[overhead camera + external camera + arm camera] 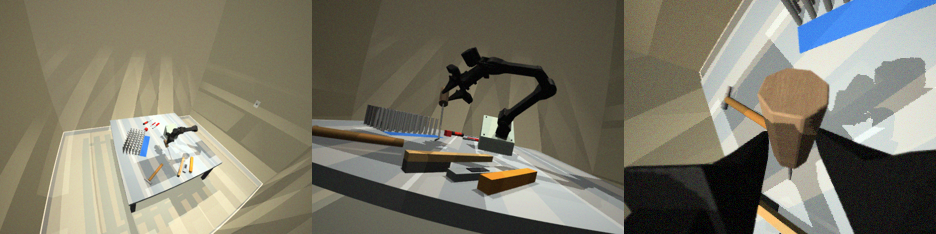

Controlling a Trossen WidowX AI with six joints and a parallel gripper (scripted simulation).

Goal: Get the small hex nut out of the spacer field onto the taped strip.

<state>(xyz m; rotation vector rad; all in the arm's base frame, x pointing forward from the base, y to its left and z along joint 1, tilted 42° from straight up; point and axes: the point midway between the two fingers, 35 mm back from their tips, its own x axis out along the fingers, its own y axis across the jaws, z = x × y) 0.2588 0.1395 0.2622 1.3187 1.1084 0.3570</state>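
Observation:
My gripper (166,141) (449,93) (791,134) is shut on the brown wooden handle of a hook tool (166,144) (443,97) (794,107). The tool hangs upright, its thin metal shaft (441,120) pointing down, with the hooked tip just above the table. It is held to the right of the spacer field (133,141) (399,121) (800,9), clear of it. The blue taped strip (144,146) (407,134) (859,20) lies along the field's near side. The hex nut is hidden among the spacers.
A hammer (154,172) (357,136) (746,111), a wooden block (181,166) (448,156), a flat grey piece (185,166) (465,174) and an orange block (191,164) (507,179) lie toward the table's front. Red-handled screwdrivers (155,124) (453,133) lie behind the field. The arm's base (496,143) stands at the back right.

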